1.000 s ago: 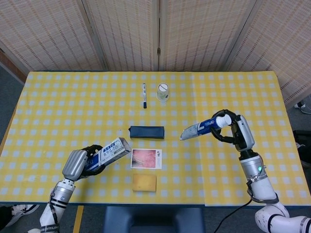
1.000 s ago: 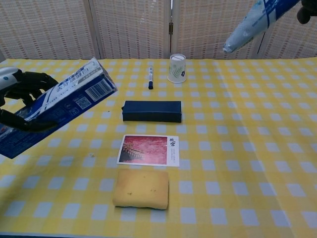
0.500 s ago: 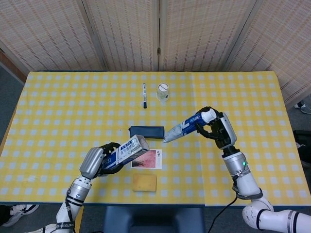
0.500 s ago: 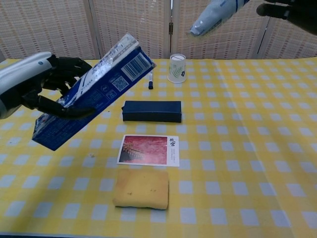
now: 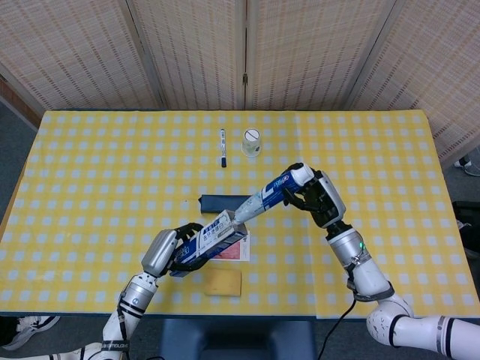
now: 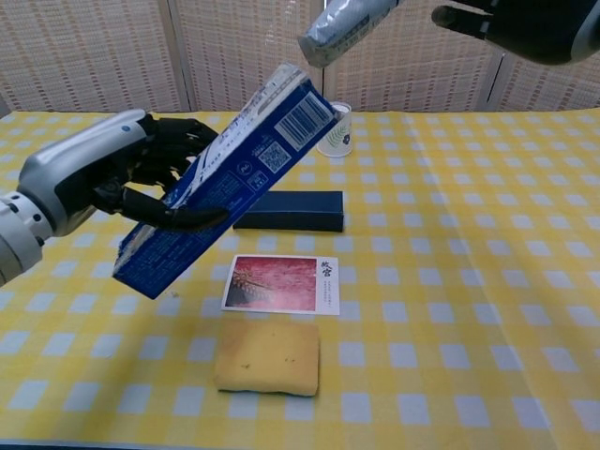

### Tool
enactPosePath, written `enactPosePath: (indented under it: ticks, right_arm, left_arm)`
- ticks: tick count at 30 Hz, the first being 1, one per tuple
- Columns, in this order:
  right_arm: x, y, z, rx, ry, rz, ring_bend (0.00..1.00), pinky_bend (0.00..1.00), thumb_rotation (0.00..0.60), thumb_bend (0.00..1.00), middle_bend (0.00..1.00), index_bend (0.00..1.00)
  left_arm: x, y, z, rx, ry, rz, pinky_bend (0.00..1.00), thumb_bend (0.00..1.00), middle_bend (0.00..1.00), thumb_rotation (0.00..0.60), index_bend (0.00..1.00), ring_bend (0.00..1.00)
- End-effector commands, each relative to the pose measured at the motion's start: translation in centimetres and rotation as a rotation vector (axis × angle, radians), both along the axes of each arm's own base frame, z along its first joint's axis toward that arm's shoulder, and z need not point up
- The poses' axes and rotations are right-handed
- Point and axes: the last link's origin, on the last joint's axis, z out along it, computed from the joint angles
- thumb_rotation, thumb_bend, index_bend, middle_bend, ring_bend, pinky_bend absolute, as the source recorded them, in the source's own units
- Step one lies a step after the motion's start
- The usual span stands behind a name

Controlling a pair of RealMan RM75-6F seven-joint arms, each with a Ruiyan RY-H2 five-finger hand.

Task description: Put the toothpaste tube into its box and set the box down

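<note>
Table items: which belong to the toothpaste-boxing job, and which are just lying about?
In the job:
toothpaste tube, held by right hand
toothpaste box, held by left hand

Lying about:
dark blue case
picture card
yellow sponge
marker pen
paper cup

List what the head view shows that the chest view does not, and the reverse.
Head view only: the whole toothpaste tube with its white cap, the gripping right hand, the marker, and all table edges. Chest view only: the barcode. Both: the left hand holding the box, paper cup, dark case, postcard, sponge.
</note>
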Motion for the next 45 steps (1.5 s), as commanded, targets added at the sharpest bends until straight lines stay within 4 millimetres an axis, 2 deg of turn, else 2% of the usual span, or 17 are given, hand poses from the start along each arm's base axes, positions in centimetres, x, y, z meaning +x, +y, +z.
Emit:
enactPosePath:
  ticks: [1, 15, 23, 34, 45]
  right_arm:
    - [0.2, -0.1, -0.1, 0.029, -0.015, 0.002, 0.72, 0.65, 0.6, 0.37, 0.63, 0.79]
    - [0.6, -0.4, -0.5, 0.089, -0.044, 0.0, 0.72, 0.65, 0.6, 0.37, 0.63, 0.79]
    - [0.7, -0.7, -1.0, 0.103, 0.009, 0.017, 0.72, 0.65, 0.6, 0.37, 0.63, 0.79]
    - [1.4, -0.1, 0.0, 0.072, 0.116, 0.043, 0.72, 0.65, 0.6, 0.37, 0.63, 0.79]
    - [1.6, 0.2, 0.7, 0.087, 0.128, 0.039, 0.72, 0.65, 0.6, 0.37, 0.63, 0.79]
  left_arm:
    - [0.5, 0.0, -0.2, -0.027, -0.035, -0.005, 0.58, 0.3, 0.51, 0.6, 0.5, 0.49]
    - [1.4, 0.8, 0.0, -0.099, -0.14, -0.013, 0.58, 0.3, 0.51, 0.6, 0.49, 0.49]
    - [1.3, 0.9, -0.3, -0.118, -0.142, -0.023, 0.58, 0.3, 0.51, 0.6, 0.49, 0.49]
    - [-0.3, 0.3, -0.2, -0.112, -0.066, -0.071, 0.58, 0.3, 0.51, 0.6, 0.5, 0.49]
    - [0.4, 0.5, -0.4, -0.137, -0.068, -0.11, 0.58, 0.3, 0.51, 0.6, 0.5, 0.49]
